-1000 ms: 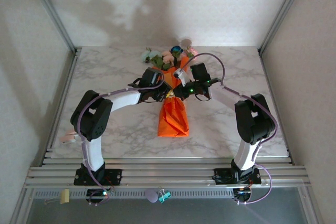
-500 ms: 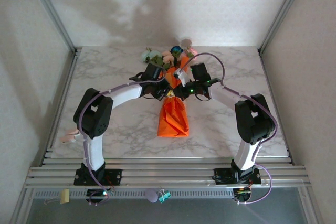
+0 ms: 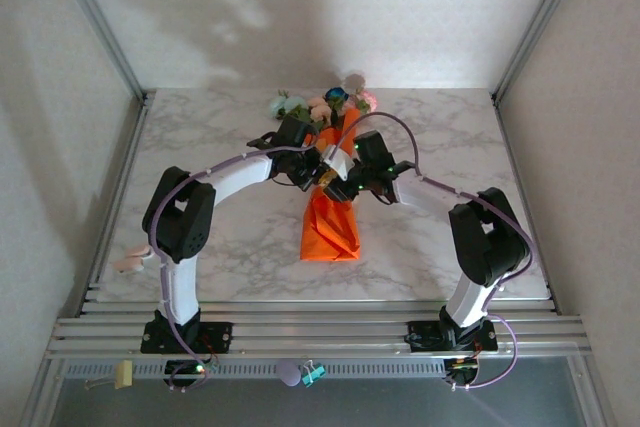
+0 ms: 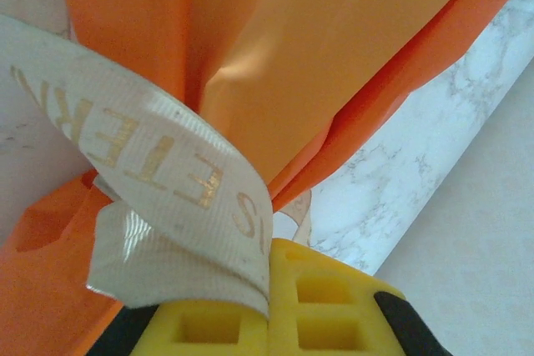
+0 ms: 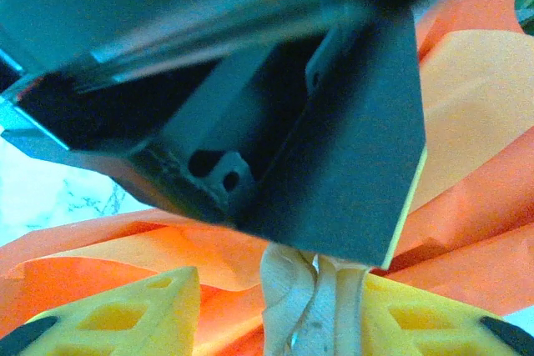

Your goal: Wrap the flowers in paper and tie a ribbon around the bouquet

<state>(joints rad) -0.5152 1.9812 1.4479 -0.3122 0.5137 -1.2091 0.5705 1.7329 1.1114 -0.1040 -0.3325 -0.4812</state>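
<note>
The bouquet lies along the middle of the marble table (image 3: 200, 137), its orange paper (image 3: 330, 227) cone pointing toward me. The flowers (image 3: 318, 105) fan out at its far end. The cream ribbon (image 4: 167, 172), printed with gold letters, loops at the paper's (image 4: 317, 64) waist. My left gripper (image 4: 269, 248) is shut on the ribbon, and from above it (image 3: 318, 165) sits at the waist's left. My right gripper (image 3: 340, 183) is just right of it. Its yellow fingers (image 5: 125, 314) stand open, with twisted ribbon (image 5: 309, 306) between them against the right finger. The left gripper's dark body (image 5: 292, 122) is close in front.
Both arms cross over the bouquet's waist, almost touching. A small pink object (image 3: 128, 262) lies at the table's left front edge. Clips (image 3: 312, 374) hang on the front rail. Metal posts and walls close in the table's sides and back.
My right gripper has opened off the ribbon and stayed about in place. My left gripper has closed on the ribbon and stayed about in place at the waist.
</note>
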